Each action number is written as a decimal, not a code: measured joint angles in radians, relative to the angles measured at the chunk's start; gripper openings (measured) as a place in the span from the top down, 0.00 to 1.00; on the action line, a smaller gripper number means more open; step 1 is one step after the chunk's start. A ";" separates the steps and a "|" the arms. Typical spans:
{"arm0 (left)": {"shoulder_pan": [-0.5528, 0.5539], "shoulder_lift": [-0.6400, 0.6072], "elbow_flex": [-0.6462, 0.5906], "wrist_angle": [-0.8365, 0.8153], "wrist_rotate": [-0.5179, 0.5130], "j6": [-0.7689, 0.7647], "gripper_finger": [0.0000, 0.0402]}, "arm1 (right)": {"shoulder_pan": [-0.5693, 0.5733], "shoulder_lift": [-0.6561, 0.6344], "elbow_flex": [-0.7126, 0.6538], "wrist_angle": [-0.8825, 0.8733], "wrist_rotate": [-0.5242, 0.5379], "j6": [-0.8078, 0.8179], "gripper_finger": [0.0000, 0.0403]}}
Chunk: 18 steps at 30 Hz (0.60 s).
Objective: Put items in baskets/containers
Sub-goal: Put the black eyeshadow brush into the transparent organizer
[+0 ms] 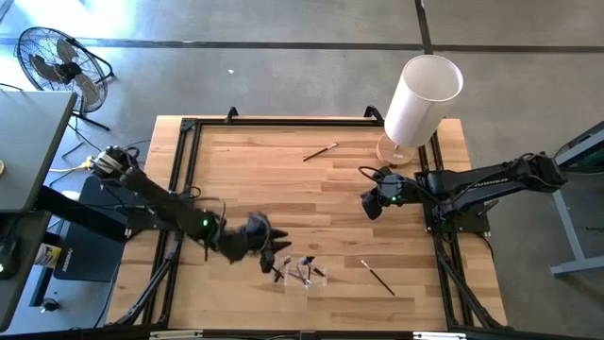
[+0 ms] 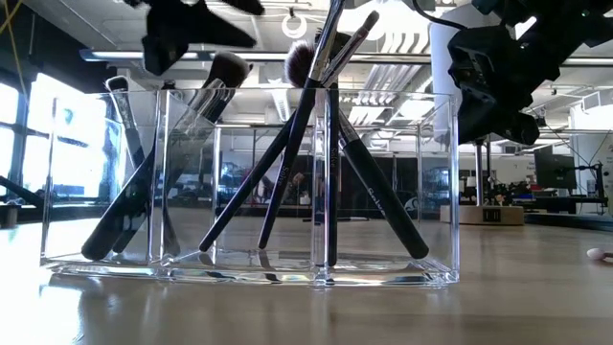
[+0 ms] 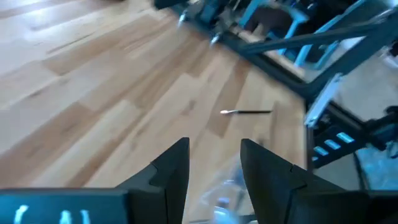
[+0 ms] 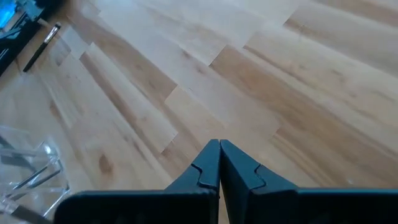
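Near the desk's [image 1: 283, 170] front edge, several brushes [image 2: 287, 163] already stand in the clear holder [image 1: 304, 273]; three remain loose as the left hand [image 1: 269, 247] hovers there open and empty, right hand [image 1: 370, 203] closed

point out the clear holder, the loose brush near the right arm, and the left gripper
holder [image 2: 431, 192]: low view, right wall
brush [image 1: 378, 277]: high view, mid-handle
left gripper [image 3: 214, 163]: left wrist view, gap between fingers

No legible text, labels, brands or numbers on anything in view.
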 joint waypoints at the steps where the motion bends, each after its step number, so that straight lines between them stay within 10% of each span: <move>1: 0.027 -0.012 0.000 -0.024 0.032 0.002 0.65 | 0.000 0.000 0.000 0.000 0.013 -0.001 1.00; 18: 0.456 -0.046 0.000 -0.328 0.440 0.087 0.71 | 0.000 0.000 0.000 -0.004 0.009 -0.185 0.99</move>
